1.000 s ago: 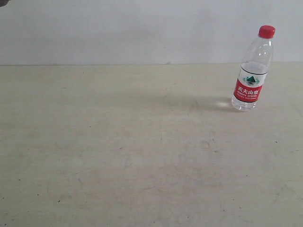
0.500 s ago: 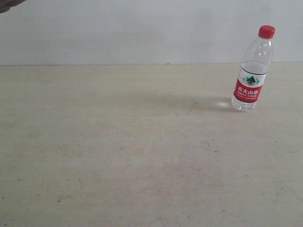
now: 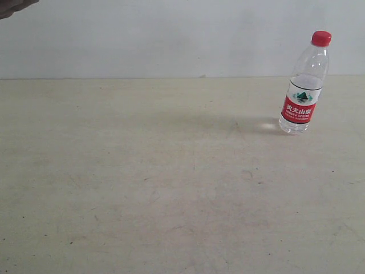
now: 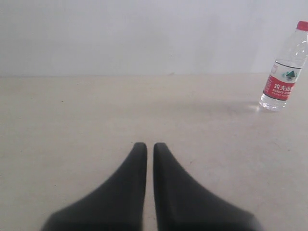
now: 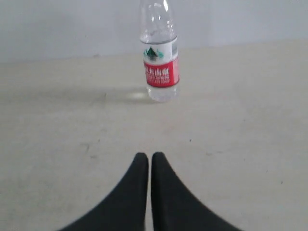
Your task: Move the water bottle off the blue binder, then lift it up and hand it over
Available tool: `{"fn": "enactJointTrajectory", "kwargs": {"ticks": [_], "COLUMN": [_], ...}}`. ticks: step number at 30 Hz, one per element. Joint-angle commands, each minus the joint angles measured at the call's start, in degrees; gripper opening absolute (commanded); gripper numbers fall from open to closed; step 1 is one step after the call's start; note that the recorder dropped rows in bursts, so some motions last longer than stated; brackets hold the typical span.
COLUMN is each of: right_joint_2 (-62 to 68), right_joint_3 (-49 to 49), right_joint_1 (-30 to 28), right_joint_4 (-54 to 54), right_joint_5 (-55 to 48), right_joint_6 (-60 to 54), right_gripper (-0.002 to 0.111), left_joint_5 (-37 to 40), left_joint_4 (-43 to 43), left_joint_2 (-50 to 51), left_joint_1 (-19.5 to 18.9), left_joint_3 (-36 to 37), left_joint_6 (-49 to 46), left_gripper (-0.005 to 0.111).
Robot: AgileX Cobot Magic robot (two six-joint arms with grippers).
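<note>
Bottle upright on the bare table, far to the right and close to the wall, red cap on: so the exterior view has it. No binder lies under it or anywhere else in sight, so the move-off step looks done, and I judge the lift and handover are what is left. A dark shape cuts the top left corner (what it is I cannot tell).

In the left wrist view, the left gripper has its fingers drawn together to a thin slit and holds nothing. It sits well above bare table, and the bottle stands well apart, off to one side. This arm is probably parked clear.

In the right wrist view, the right gripper is likewise closed to a slit and empty. It points straight at the bottle, which stands ahead and apart. That lining-up suggests this arm takes it, and the jaws must part first.
</note>
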State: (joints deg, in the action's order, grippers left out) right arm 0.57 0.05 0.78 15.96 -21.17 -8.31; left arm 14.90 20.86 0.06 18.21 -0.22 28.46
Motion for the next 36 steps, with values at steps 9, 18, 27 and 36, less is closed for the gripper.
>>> {"fn": "enactJointTrajectory", "kwargs": {"ticks": [9,18,27,36], "right_joint_2": [-0.6,-0.6,-0.6,-0.6], "right_joint_3": [-0.1,-0.1,-0.1,-0.1], "right_joint_1": [0.3,0.3,0.3,0.3], "right_joint_4": [-8.3,-7.7,-7.7,-7.7], "right_joint_5": [0.0,0.2,0.2,0.2], "right_joint_6": [0.6,0.9,0.9,0.9], "right_gripper": [0.000,0.000,0.000,0.000], "left_joint_5": [0.1,0.1,0.1,2.4], "left_joint_4": [-0.1,-0.1,-0.1,1.0], "left_joint_2": [-0.1,-0.1,-0.1,-0.1], "left_joint_1": [0.4,0.4,0.4,-1.7], "left_joint_3": [0.2,0.2,0.2,0.2], "left_joint_6": [0.5,0.5,0.5,0.5], "left_gripper": [0.005,0.005,0.005,0.005]}}
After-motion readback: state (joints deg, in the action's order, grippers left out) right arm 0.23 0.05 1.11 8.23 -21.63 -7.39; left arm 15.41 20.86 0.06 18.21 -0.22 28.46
